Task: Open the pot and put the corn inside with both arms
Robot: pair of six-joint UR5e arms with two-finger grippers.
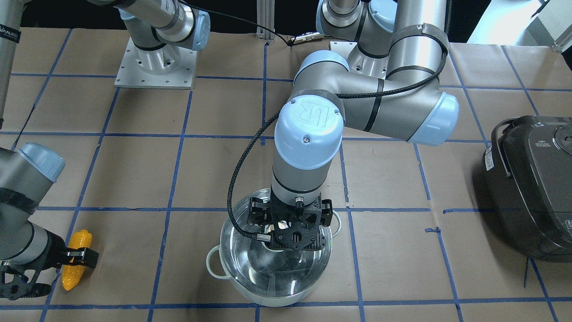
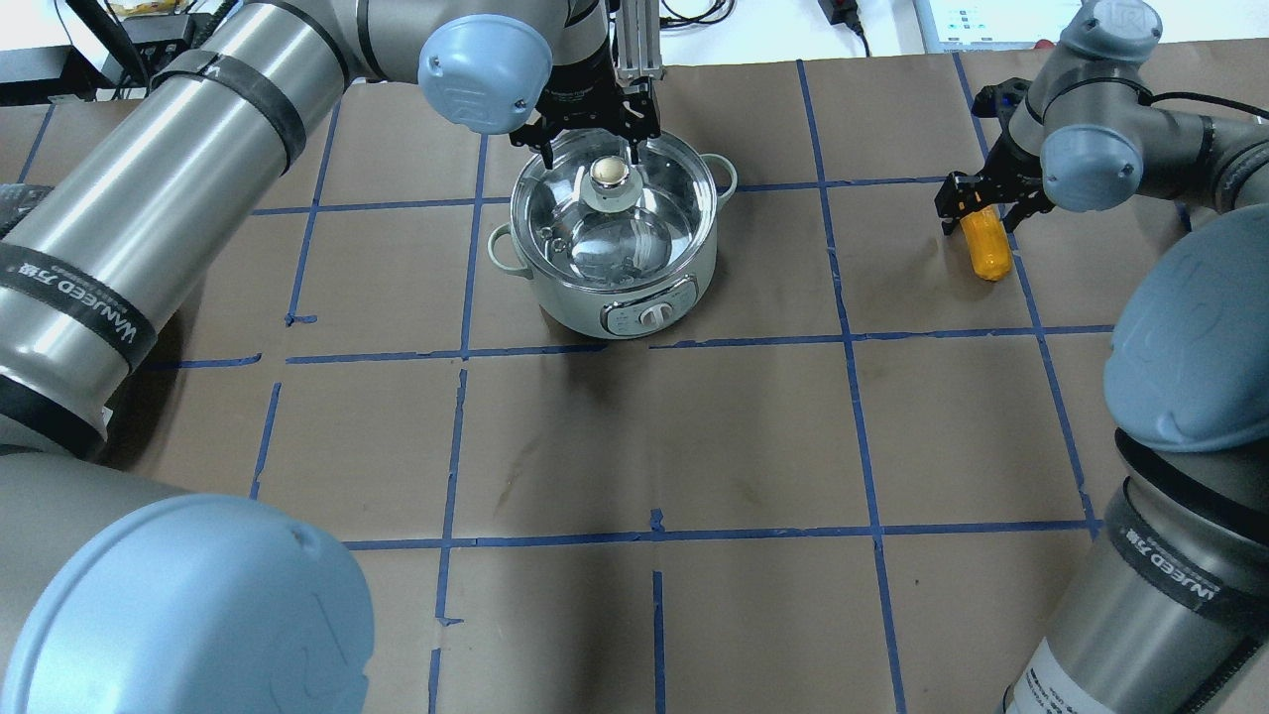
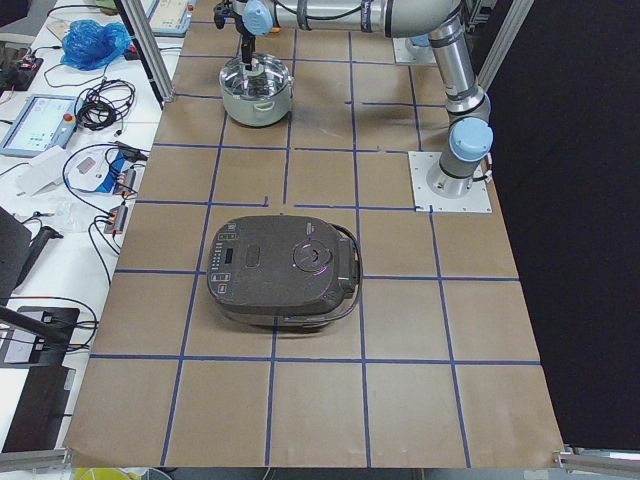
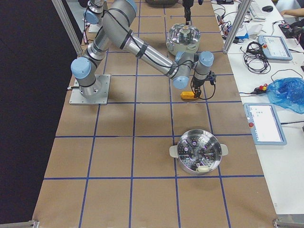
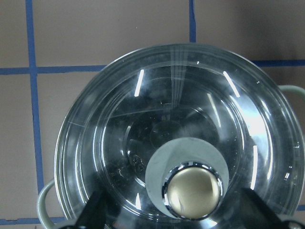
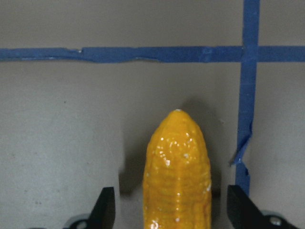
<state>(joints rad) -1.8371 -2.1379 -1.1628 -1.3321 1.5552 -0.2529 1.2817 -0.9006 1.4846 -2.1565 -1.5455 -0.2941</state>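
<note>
The steel pot [image 2: 615, 288] stands at the far middle of the table with its glass lid [image 1: 277, 268] on. The lid's pale knob [image 2: 608, 174] also shows in the left wrist view [image 5: 193, 191]. My left gripper [image 2: 592, 151] hangs open just above the lid, its fingers [image 5: 95, 212] on either side of the knob and clear of it. The yellow corn [image 2: 988, 248] lies on the table. My right gripper [image 2: 981, 206] is open and straddles the corn's middle, its fingers [image 6: 106, 210] on both sides of the corn [image 6: 177, 171].
A dark grey rice cooker [image 1: 532, 188] sits on the robot's left side of the table. A second steel pot with a perforated steamer tray [image 4: 199, 132] stands towards the right end. The arm bases [image 1: 154, 62] are bolted at the robot's edge.
</note>
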